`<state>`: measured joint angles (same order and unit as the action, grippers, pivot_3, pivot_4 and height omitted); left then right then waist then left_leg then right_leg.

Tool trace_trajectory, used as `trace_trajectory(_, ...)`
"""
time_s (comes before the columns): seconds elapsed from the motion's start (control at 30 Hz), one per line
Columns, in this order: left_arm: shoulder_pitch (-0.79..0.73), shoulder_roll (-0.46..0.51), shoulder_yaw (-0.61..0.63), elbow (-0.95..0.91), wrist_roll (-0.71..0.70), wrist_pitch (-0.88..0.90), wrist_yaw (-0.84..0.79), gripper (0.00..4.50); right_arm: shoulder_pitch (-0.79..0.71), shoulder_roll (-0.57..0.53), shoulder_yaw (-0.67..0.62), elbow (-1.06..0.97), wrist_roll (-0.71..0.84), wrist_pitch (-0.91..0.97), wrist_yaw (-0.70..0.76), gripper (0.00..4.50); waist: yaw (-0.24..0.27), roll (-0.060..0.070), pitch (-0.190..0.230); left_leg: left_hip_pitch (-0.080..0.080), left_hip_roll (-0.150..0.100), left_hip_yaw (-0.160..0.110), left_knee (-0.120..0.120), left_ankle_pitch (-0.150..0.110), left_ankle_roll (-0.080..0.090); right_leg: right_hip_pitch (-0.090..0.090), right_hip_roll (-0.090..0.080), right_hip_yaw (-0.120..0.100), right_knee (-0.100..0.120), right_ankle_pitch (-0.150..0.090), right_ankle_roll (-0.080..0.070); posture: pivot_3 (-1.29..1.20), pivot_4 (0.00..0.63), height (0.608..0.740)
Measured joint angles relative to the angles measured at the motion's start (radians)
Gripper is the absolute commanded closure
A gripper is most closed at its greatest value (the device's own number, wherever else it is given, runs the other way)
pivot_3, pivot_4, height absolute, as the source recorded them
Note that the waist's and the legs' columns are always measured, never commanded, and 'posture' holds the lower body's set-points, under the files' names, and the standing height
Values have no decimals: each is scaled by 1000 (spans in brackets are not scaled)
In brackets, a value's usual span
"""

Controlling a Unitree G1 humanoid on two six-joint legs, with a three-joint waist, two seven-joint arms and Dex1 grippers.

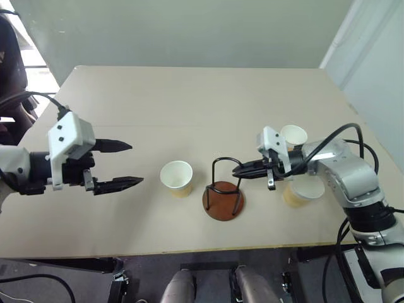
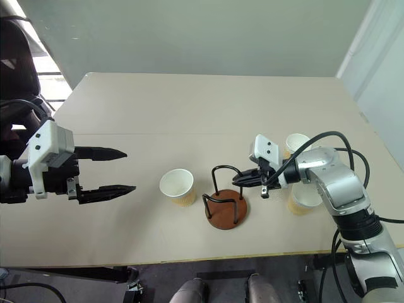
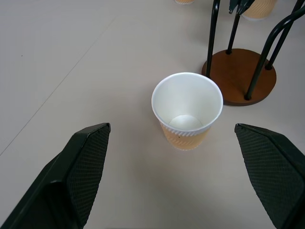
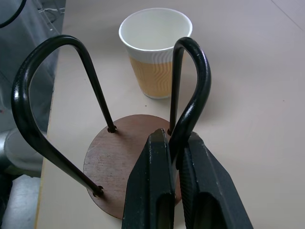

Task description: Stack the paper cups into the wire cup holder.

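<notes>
Fingers of the right end effector (image 1: 238, 170) are clamped on one arched loop of the black wire cup holder with the round reddish-brown base (image 1: 223, 201). Just beside it, a tan ribbed paper cup (image 1: 177, 178) stands upright on the beige worktop (image 1: 189, 107), ahead of the wide-open, empty left end effector (image 1: 129, 164). Two more cups (image 1: 294, 135) are seen beside the right arm.

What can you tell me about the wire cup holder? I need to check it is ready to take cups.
The wire cup holder stands upright on the table, near its front edge. Thin black wire loops arch up from a round reddish-brown base that looks like wood. It holds no cups. The right gripper is shut on one of its loops. One paper cup stands apart on its left.
</notes>
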<state>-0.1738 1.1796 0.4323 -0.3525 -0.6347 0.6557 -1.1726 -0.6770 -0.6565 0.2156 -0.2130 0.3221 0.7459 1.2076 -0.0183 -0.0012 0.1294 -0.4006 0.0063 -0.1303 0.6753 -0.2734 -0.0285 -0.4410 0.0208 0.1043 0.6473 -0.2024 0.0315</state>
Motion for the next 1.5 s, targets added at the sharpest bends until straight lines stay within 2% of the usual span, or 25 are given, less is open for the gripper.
trace_trajectory(0.43,2,1,0,0,4,0,-4,0,27,26,3,-91,25,151,-166,4446,2,0,0,0,1,0,0,0,0,0,1,0,0,2,-1,0,150,740)
trace_trajectory(0.8,-5,1,-15,3,7,-2,-10,0,62,137,-67,-261,119,480,-430,4446,3,0,0,0,3,0,0,0,0,0,4,1,-1,3,-3,0,150,740)
trace_trajectory(1.0,-30,8,-51,22,11,-16,-27,0,72,154,-118,-350,142,647,-557,4446,5,-1,-1,1,3,0,0,0,0,0,4,1,-1,3,-7,0,150,740)
trace_trajectory(1.27,-87,9,-110,62,16,-43,-44,0,85,200,-124,-405,143,700,-695,4446,10,-2,-1,1,3,0,1,2,1,-1,6,2,-1,6,-11,0,150,740)
trace_trajectory(1.5,-107,9,-125,79,35,-58,-50,0,76,180,-124,-399,150,695,-716,4446,11,-2,-1,0,4,0,1,3,1,-2,7,3,-1,7,-12,0,150,740)
